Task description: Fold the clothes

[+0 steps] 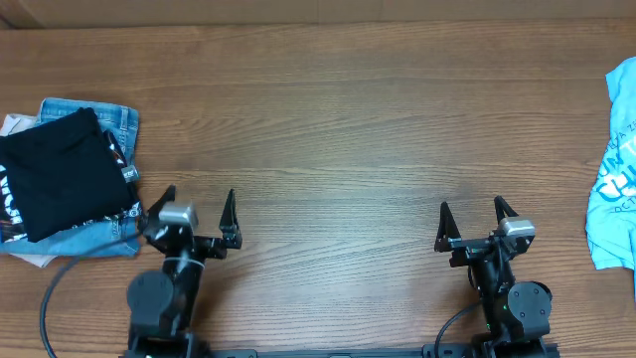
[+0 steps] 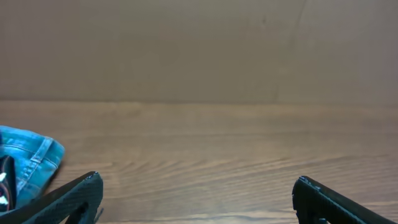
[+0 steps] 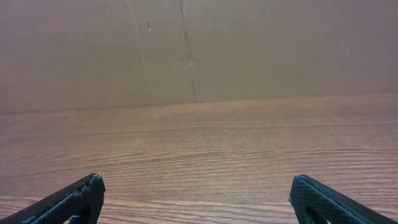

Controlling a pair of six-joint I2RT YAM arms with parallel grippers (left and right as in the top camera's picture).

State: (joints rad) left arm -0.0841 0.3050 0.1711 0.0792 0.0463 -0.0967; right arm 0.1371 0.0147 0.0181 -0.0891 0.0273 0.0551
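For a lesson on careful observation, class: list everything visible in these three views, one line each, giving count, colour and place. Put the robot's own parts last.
black shirt: one, black with white print, on top of the pile at the table's left edge
denim garment: one, blue, under the black shirt
pale garment: one, whitish, peeking out from under the pile
light blue shirt: one, light blue with print, lying loose at the right edge, partly out of frame
table: one, brown wood
cardboard wall: one, tan, behind the table
cable: one, black, by the left arm's base
left gripper: one, black, open, beside the pile
right gripper: one, black, open, over bare wood
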